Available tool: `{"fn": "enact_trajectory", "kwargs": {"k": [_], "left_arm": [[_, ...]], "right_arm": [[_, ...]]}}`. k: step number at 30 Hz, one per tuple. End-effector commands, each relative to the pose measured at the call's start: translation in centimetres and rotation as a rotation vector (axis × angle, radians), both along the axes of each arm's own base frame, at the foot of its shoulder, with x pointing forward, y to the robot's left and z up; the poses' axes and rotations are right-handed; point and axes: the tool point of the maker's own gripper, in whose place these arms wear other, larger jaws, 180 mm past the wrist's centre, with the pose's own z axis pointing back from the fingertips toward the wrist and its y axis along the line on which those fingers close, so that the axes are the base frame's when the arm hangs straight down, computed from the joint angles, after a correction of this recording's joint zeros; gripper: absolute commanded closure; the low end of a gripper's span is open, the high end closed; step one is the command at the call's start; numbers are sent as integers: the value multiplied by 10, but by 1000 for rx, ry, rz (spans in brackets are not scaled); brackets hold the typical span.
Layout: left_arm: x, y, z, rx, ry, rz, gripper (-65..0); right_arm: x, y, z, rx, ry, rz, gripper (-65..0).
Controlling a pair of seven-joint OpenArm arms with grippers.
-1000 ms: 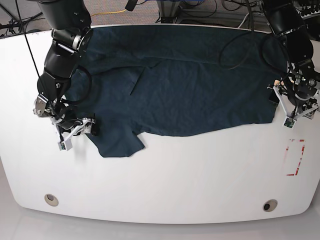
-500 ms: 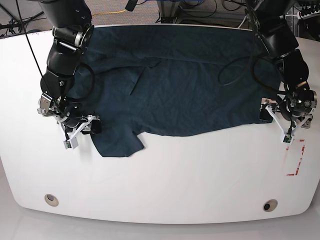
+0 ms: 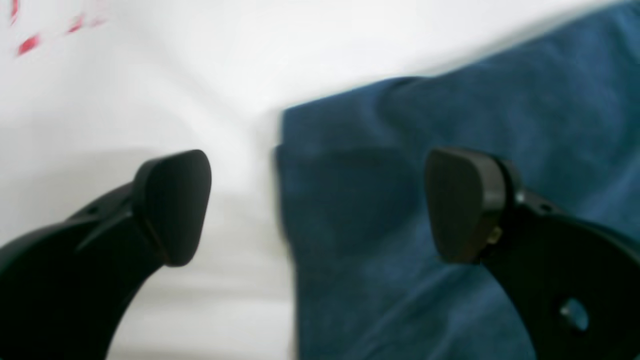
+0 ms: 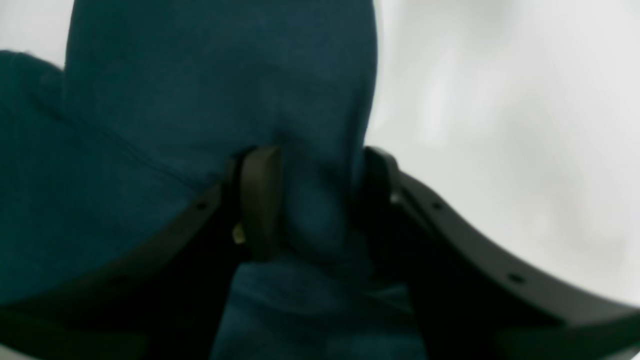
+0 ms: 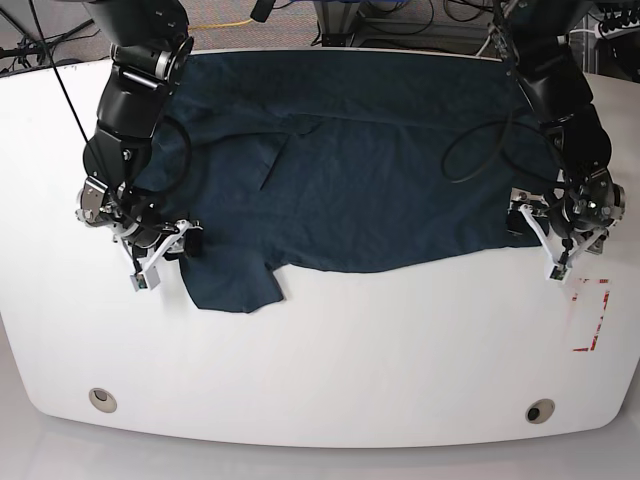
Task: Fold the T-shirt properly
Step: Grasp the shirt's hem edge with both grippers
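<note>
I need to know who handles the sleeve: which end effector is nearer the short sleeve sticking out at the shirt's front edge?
Right. The right end effector is closing on the sleeve edge; the left end effector stands open at the shirt's opposite corner.

A white table (image 5: 330, 350) with rounded corners carries the dark teal T-shirt (image 5: 360, 160), spread wide across its far half, one sleeve (image 5: 235, 280) lying toward the near side on the base view's left. Red tape marks (image 5: 592, 315) sit near the table's right edge. Two round fittings (image 5: 102, 399) are set in the near corners.
</note>
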Motion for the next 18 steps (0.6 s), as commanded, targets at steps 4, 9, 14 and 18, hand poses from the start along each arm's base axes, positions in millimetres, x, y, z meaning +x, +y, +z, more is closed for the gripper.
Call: {"fn": "enact_trajectory", "kwargs": {"k": [4,9,14,18], "left_arm": [[17,-8,-2,-58,-22,-2,-647],[17,-11,-6,-74,-30,-8,-639],[22,-12,-2,-81,-66,-13,-374],[23,-11,-3,-83,-75,-11,-14]], "right_arm": [[-1,-2,1,-39,20,12,-246],[-1,-3,2,-42,19,12,-209],[1,-3,4,-45,14,13,-44],[3,-3,6,-47,10,14,0]]}}
